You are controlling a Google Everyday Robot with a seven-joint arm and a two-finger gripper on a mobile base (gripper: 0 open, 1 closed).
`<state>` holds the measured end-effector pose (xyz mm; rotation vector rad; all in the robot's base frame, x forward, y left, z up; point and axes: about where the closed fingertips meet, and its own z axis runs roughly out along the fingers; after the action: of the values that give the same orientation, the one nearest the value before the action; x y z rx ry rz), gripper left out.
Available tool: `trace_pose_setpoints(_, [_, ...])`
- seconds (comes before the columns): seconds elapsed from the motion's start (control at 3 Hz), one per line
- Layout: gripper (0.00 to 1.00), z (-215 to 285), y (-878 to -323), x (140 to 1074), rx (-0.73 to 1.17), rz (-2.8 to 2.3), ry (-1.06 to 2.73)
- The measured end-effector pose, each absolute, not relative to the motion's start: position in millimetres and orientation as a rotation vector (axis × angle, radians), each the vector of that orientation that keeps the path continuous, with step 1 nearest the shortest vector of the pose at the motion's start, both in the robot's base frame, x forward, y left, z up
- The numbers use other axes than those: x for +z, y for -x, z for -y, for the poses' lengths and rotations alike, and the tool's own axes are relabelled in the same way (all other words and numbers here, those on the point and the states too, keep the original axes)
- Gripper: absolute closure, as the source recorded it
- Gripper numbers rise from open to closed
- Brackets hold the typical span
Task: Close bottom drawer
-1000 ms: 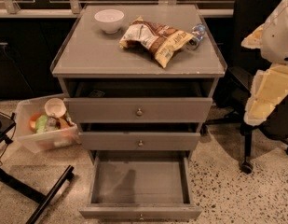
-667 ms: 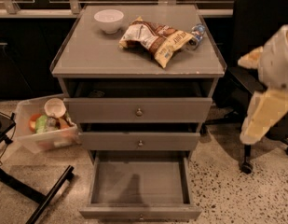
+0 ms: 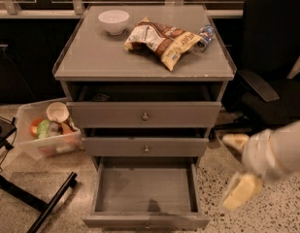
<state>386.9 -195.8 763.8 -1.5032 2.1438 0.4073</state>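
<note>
The bottom drawer (image 3: pixel 144 191) gapes open. The gripper (image 3: pixel 241 191), fully open, hangs past the cabinet's (image 3: pixel 140 62) right edge. It should push the front (image 3: pixel 115 222) squarely.

Bottom drawer (image 3: pixel 144 193) is pulled way out: a shallow grey box, lowest of the three, sat level, plain front nearest the camera with a small round knob (image 3: pixel 147 224). The gripper (image 3: pixel 239 166) is seen just off its right side, not touching.
</note>
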Motion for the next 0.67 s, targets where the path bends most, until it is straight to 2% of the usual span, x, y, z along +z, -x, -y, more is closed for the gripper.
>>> trace_pose_setpoints(0.33, [0.0, 195.2, -373.8, 703.8, 0.493, -2.186, 1.439])
trace_pose_setpoints(0.67, [0.0, 195.2, -373.9, 703.7, 0.493, -2.186, 1.439])
